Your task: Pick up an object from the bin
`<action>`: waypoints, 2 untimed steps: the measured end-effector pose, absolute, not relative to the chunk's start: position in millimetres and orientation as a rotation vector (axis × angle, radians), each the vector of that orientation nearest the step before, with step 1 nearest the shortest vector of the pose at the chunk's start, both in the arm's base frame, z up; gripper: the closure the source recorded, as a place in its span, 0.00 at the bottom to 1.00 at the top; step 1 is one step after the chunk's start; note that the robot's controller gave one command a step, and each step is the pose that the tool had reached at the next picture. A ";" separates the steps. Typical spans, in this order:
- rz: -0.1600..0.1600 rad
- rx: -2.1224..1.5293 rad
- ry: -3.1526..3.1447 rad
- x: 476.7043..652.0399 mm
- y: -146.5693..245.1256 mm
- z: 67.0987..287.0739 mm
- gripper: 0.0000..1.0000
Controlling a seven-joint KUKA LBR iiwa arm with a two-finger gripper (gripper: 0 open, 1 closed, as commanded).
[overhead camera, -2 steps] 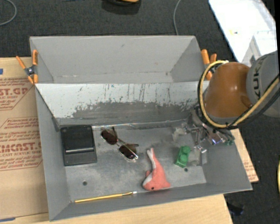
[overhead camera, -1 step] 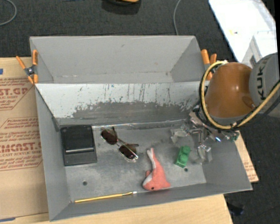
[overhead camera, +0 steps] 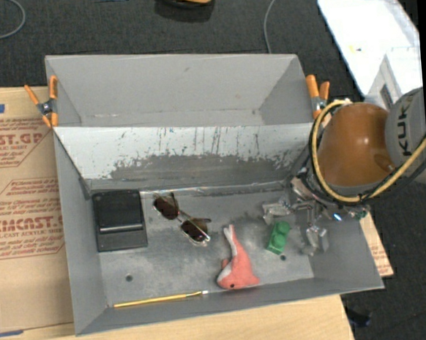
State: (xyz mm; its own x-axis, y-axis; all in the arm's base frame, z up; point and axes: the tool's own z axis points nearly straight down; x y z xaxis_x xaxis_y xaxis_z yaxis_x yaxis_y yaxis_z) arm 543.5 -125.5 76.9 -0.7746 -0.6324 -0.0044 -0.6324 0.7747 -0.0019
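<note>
Camera view, nearest edge first: we see a thin yellow stick [overhead camera: 161, 299] lying flat along the front of the bin floor. Just behind it is a pink soft toy [overhead camera: 235, 270], its tail pointing toward the back. To the toy's right lies a small green block [overhead camera: 279, 239], apart from the toy and just beside the gripper [overhead camera: 299, 225], which hangs low at the right end of the bin. We cannot tell whether the gripper is wide or narrow, and nothing we see is held in it.

We judge the green block to be the likely pick, being nearest and lying free. To do it well, we would:
- centre over the block rather than beside it;
- span its narrow side;
- come down close to the floor before closing;
- lift straight up, clear of the toy and the sloping right wall.

Farther back lie a pair of sunglasses [overhead camera: 181, 218] and a black box [overhead camera: 119, 219], both well apart from the gripper. Beyond them rises the scratched far wall of the bin [overhead camera: 176, 80].
</note>
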 end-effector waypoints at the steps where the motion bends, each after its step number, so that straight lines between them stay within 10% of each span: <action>1: -0.006 -1.041 2.951 536.3 -124.8 71.2 1.00; 2: -0.005 -1.039 2.951 536.3 -124.8 71.1 1.00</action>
